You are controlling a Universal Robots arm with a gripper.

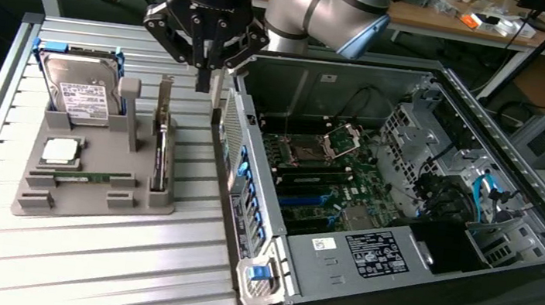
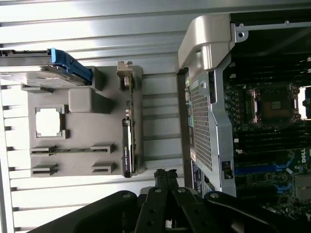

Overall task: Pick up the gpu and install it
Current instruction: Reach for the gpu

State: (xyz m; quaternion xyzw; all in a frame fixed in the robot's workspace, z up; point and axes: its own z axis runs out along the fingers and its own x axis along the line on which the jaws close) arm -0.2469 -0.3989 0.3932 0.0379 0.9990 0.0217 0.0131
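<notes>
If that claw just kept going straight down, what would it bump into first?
Probably the slatted table, in the strip between the grey tray and the computer case. The shut gripper is off to the side of the gpu, though depth is hard to judge.

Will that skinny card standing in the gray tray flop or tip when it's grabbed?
The gpu probably stays stiff: it looks like a rigid board with a metal bracket. Standing on its thin edge in the gray tray, it might tip if nudged.
</notes>
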